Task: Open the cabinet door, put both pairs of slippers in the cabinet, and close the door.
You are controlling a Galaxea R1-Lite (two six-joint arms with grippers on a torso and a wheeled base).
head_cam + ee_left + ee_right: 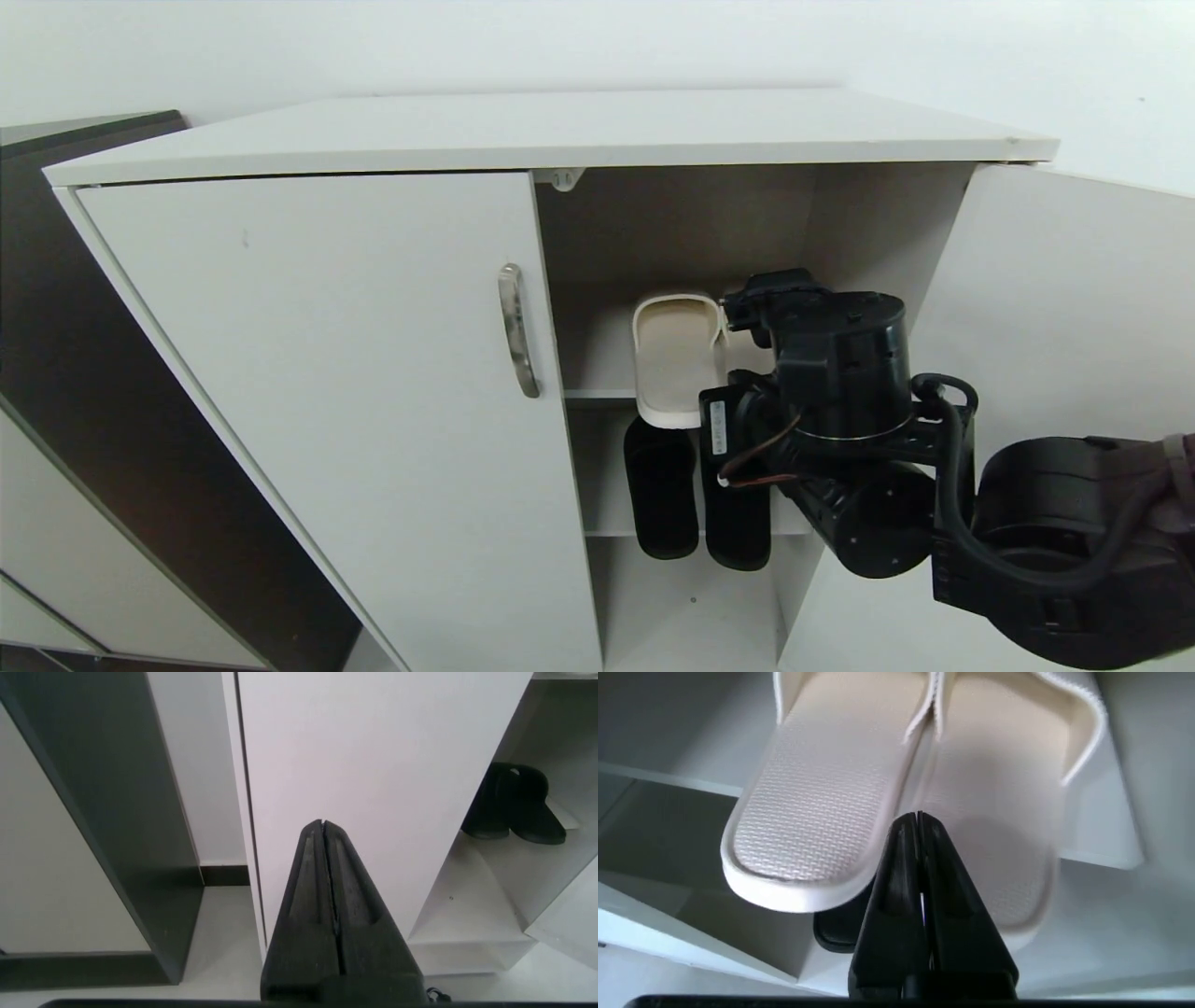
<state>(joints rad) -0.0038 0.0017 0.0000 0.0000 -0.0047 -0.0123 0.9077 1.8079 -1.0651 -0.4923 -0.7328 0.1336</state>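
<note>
Right, starting at the far left, I see a dark panel [103,355] standing just beside the white cabinet [560,131]. The cabinet's left door [308,392] is shut, with a metal handle [518,329] upright near its inner edge. My left pincer [322,826] is closed with nothing in it, its two fingers pressed flat together. It points at the face of that shut door, and the black slippers [514,803] show off to one side of it in the open half.

Moving right, the open half has an upper shelf [597,397] and a lower shelf [607,534]. The cream slippers [677,359] lie side by side on the upper shelf, their heels hanging over its front edge. On the lower shelf, directly below, the black pair lies side by side too, its heels likewise past the shelf's edge.

My right arm [840,373] reaches into this half at the level of the cream pair. From its wrist I see the right pincer [920,817] almost closed, its tip at the seam where the two cream soles [840,775] meet. I cannot tell whether it touches them. A white sticker [717,422] sits on the arm, its print too small to read.

Farthest right, the right door [1064,308] stands swung open.
</note>
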